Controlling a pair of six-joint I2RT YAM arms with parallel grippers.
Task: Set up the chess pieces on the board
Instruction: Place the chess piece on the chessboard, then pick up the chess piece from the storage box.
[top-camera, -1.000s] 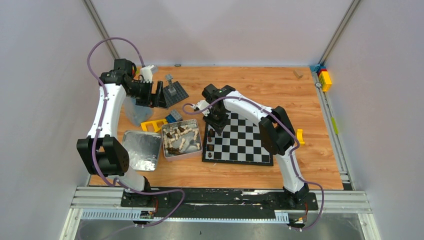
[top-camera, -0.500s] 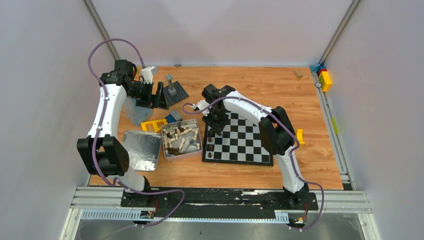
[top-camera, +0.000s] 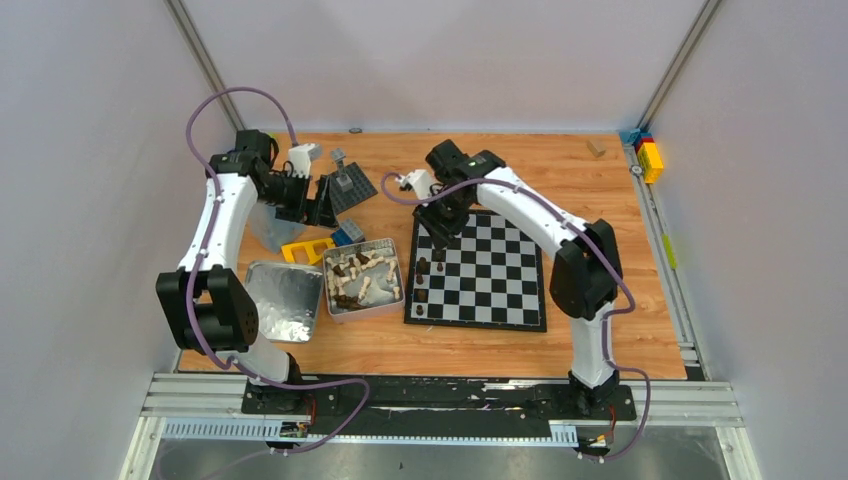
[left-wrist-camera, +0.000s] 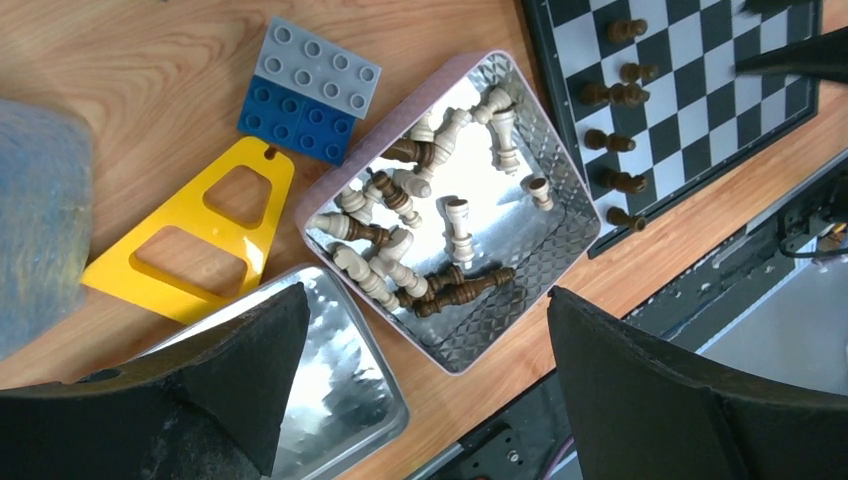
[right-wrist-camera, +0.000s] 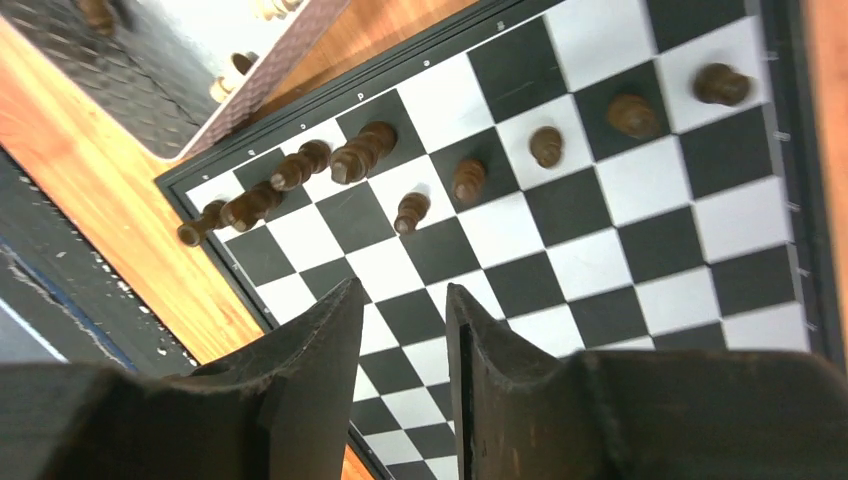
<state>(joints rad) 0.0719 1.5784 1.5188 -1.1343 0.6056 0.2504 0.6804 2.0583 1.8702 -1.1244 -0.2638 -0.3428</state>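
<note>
The board (top-camera: 490, 270) lies right of centre, with several dark brown chess pieces (top-camera: 423, 282) standing along its left edge. In the right wrist view these pieces (right-wrist-camera: 468, 180) stand upright in two rows. My right gripper (top-camera: 440, 225) hovers over the board's far left corner. Its jaws (right-wrist-camera: 405, 288) stand a little apart with nothing between them. More cream and brown pieces (left-wrist-camera: 458, 225) lie heaped in a metal tin (top-camera: 400, 290). My left gripper (top-camera: 322, 200) hangs wide open (left-wrist-camera: 427, 292) and empty, well above the tin.
An empty tin half (top-camera: 283, 300) sits left of the filled tin. A yellow bracket (left-wrist-camera: 190, 240), blue and grey bricks (left-wrist-camera: 310, 90) and a studded baseplate (top-camera: 350, 185) lie behind them. Coloured bricks (top-camera: 650, 158) are stacked at the far right.
My right gripper has opened and drawn back from the board's left column toward its far corner. The left arm has shifted only slightly.
</note>
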